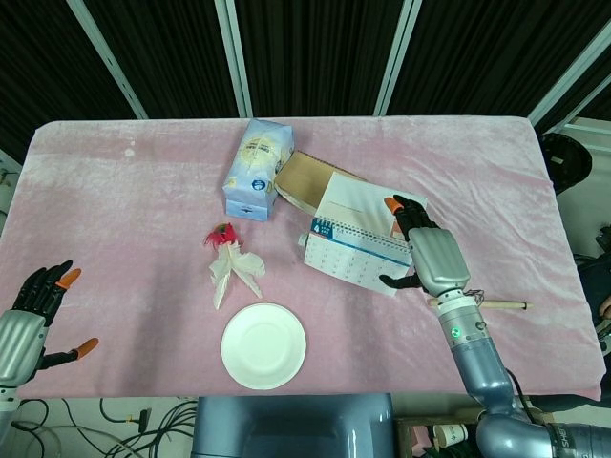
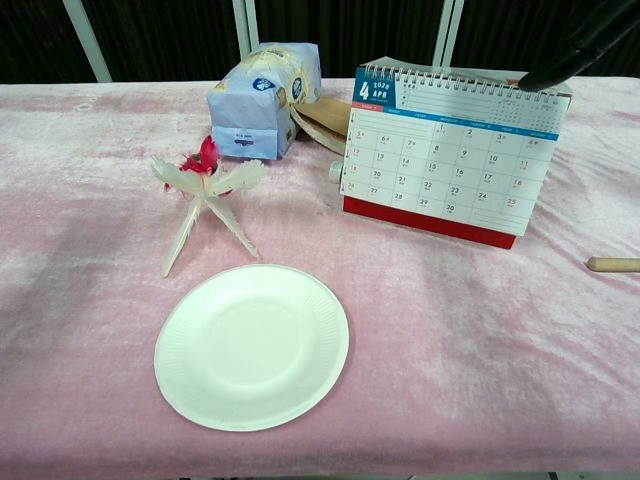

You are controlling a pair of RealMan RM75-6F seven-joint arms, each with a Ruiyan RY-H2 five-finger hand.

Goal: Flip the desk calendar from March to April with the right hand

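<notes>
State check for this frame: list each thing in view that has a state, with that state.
Calendar: upright, showing April; flipped page lies over the back.
Right hand: on the calendar's top right, fingers over the flipped page.
Left hand: over the table's near left corner, fingers apart, holding nothing.
Plate: empty, right side up.
Blue pack: closed, lying flat.

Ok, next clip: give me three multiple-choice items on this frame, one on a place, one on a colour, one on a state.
1. Where is the plate?
A. behind the calendar
B. at the table's near edge, left of the calendar
C. on the tissue pack

2. What colour is the calendar's base?
A. red
B. green
C. black

3. Which month faces the chest camera?
A. March
B. May
C. April

Answers:
1 B, it lies nearest the camera, left of the calendar.
2 A, a red strip runs under the date grid.
3 C, the header reads 4 APR.
</notes>
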